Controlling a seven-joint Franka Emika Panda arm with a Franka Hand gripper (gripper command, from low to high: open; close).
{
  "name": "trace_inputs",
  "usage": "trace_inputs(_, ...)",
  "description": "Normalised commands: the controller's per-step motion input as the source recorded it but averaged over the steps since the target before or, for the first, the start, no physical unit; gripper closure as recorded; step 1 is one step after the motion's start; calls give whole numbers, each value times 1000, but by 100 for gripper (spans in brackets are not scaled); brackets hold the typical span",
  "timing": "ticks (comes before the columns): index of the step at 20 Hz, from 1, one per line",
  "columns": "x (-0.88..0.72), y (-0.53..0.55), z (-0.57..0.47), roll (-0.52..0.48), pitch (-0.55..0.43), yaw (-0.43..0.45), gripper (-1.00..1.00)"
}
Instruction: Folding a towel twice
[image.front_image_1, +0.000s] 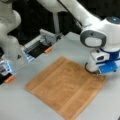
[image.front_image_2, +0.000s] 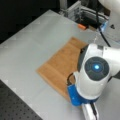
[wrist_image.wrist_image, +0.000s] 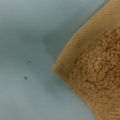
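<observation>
The gripper sat low over the towel's right corner in a front view; whether its jaws were wide, narrow or clamped could not be told, since the arm's body hid the fingers. The wrist view showed a corner of the towel close up, hem and terry pile against the table. The towel lay flat and unfolded on the grey table, with orange-tipped fixtures beyond it
</observation>
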Motion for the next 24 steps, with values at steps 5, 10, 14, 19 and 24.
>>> trace_inputs(5,57,46,-169,-217,-29,-55,-100)
trace_inputs(10,83,7,-201,-203,-103,-17,-100)
trace_inputs(14,18,-34,-186,-185,-143,-1,-100)
trace_inputs(19,-112,-64,-135,-170,-131,24,-100)
trace_inputs(24,-237,-52,-150,-155,-106,-5,-100)
